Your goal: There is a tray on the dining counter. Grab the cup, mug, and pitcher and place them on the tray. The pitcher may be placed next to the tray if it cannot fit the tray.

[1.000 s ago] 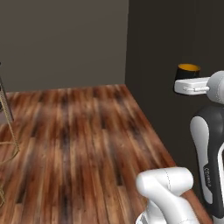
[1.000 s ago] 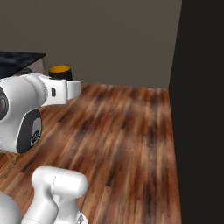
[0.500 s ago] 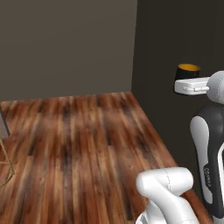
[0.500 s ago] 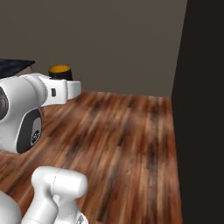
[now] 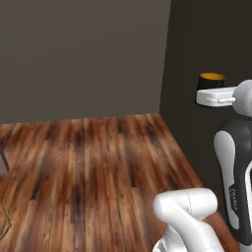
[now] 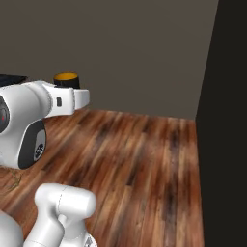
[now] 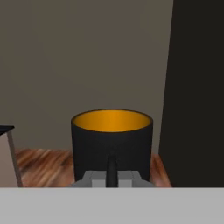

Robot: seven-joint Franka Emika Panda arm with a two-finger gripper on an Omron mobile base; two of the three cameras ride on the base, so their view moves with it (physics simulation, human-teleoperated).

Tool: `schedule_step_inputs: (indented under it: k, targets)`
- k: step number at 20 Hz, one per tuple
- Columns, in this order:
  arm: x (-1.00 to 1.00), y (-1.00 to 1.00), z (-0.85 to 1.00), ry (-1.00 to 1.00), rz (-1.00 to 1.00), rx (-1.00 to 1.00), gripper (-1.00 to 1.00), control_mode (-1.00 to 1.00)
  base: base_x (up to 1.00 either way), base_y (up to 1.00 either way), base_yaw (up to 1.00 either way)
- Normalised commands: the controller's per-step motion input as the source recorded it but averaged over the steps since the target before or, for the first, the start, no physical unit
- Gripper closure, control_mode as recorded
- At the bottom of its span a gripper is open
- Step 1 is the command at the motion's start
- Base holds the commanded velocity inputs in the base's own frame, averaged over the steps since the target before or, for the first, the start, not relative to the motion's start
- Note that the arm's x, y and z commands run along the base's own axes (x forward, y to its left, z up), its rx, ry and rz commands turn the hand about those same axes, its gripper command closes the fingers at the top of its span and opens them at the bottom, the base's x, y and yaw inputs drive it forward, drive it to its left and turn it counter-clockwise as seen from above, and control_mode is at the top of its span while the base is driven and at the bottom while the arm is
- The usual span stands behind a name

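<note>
The mug (image 7: pixel 112 142), black outside and orange inside, stands upright in the air just ahead of the gripper (image 7: pixel 112 173), carried well above the wooden floor (image 5: pixel 98 167). In the hand view its side handle faces the camera as a thin dark vertical bar, and the gripper is pressed together on that handle, the pale finger pieces sitting tight on either side of it with no gap to be seen. The mug's orange interior looks empty.

In the left base view the mug (image 5: pixel 212 80) shows as a short black cylinder with an orange top, sitting just beyond the white end of the arm, against the dark wall panel (image 5: pixel 206 49). In the right base view the mug (image 6: pixel 66 79) peeks up behind the white hand, mostly hidden by it, so that little more than the orange rim and a strip of black can be made out; the handle and the grip cannot be seen from either base camera. The hand view alone shows the handle and the closed fingers.

Left of the mug in the right base view, a sliver of a black tabletop edge (image 6: pixel 12 77) shows behind the arm. The hand view has a similar dark edge on a pale support (image 7: pixel 6 153) low and to the mug's left. The grey wall (image 6: pixel 120 48) stands behind the mug in the hand and right base views.

Counted: one mug, one gripper, one floor of brown planks
</note>
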Motion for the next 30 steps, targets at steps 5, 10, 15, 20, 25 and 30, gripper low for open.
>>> schedule_step_inputs:
  k: [5, 10, 15, 20, 25, 30]
  targets:
    - [0.00, 0.00, 0.00, 0.00, 0.00, 0.00, 1.00, 1.00, 1.00, 0.00, 0.14]
    - [0.00, 0.00, 0.00, 0.00, 0.00, 0.00, 1.00, 1.00, 1.00, 0.00, 0.19]
    - [0.00, 0.00, 0.00, 0.00, 0.00, 0.00, 1.00, 1.00, 1.00, 0.00, 0.23]
    - [0.00, 0.00, 0.00, 0.00, 0.00, 0.00, 1.00, 1.00, 1.00, -0.03, 0.29]
    - [0.00, 0.00, 0.00, 0.00, 0.00, 0.00, 1.00, 1.00, 1.00, -0.12, 0.33]
    - [0.00, 0.00, 0.00, 0.00, 0.00, 0.00, 1.00, 1.00, 1.00, -0.22, 0.39]
